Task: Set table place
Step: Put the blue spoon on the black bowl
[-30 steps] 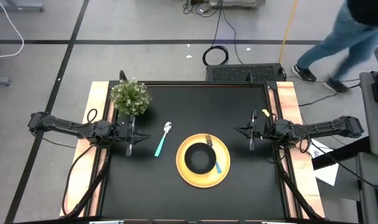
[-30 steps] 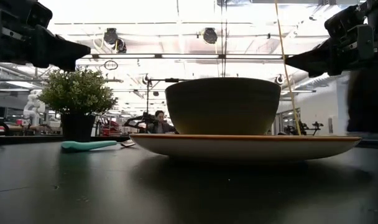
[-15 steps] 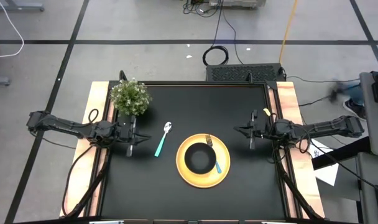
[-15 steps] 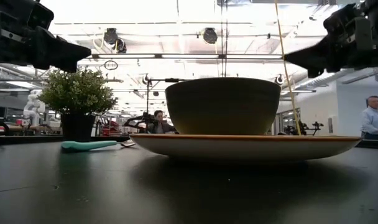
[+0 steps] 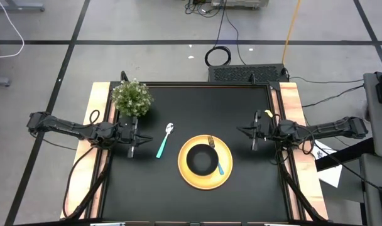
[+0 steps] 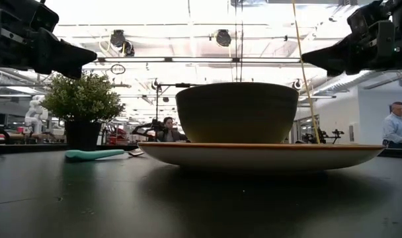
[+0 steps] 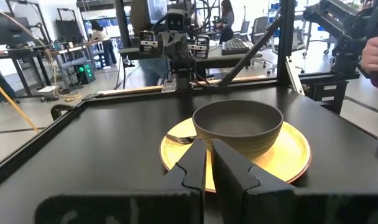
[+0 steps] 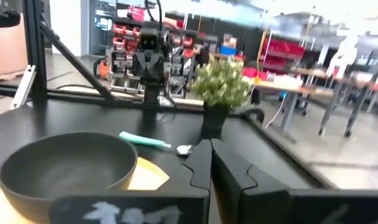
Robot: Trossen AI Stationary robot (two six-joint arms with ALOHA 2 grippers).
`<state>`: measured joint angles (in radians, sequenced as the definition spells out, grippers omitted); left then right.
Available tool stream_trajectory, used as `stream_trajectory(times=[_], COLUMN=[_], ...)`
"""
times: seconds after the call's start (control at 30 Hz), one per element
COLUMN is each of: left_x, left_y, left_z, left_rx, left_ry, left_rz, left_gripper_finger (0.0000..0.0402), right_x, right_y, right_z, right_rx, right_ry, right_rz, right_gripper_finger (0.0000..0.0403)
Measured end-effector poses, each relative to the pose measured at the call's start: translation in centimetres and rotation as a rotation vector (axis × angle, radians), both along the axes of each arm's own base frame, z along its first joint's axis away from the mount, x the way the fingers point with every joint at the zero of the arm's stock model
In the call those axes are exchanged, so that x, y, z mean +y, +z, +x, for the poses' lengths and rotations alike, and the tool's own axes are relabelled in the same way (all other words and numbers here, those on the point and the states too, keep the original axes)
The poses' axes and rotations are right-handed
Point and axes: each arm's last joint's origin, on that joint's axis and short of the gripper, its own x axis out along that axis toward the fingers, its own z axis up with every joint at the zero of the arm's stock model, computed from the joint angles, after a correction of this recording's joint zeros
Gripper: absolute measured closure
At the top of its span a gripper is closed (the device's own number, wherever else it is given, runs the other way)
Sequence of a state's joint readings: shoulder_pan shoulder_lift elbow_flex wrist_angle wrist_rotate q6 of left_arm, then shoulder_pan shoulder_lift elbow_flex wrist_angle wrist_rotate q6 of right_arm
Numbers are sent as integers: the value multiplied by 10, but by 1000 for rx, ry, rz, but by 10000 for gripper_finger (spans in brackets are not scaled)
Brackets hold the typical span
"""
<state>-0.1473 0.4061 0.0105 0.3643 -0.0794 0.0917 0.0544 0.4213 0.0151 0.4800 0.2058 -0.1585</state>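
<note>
On the black table point(image 5: 147, 188) a round yellow plate point(image 5: 227, 171) lies right of the middle, and a black bowl point(image 5: 201, 159) stands on it. A teal-handled fork point(image 5: 220, 166) lies on the plate beside the bowl, its tines point(image 5: 210, 139) toward the far edge. A teal-handled spoon point(image 5: 162, 147) lies flat on the table left of the plate. My left gripper point(image 5: 141, 136) hovers shut at the table's left side, pointing level at the spoon and plate point(image 7: 295, 155). My right gripper point(image 5: 241, 131) hovers shut at the right side, pointing level toward the bowl point(image 8: 64, 165).
A small green potted plant point(image 5: 132, 98) stands near the far left corner, just beyond my left gripper. Wooden strips point(image 5: 291, 100) run along both short sides. A person point(image 6: 393, 129) stands in the room beyond the table's right end.
Both arms have kept still. A person who was walking past beyond the table's far right corner has left the high view.
</note>
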Motion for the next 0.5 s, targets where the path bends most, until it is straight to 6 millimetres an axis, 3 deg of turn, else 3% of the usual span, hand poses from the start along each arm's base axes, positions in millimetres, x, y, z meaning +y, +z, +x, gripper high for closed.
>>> stream_trajectory(times=[0.27,0.4,0.5], left_x=[0,2,2], left_y=[0,-2,-5], left_z=[0,0,0], left_rx=[-7,20,53], left_ry=[16,72,73], left_rz=[40,98,45], left_gripper_finger=[371,371,371], right_x=[0,0,0], right_y=[13,12,6], right_z=[-2,-1,0], right_rx=[-127,-130,-89], right_ry=[-11,2,11], right_rz=[-77,28,133], right_gripper_finger=[403,403,403])
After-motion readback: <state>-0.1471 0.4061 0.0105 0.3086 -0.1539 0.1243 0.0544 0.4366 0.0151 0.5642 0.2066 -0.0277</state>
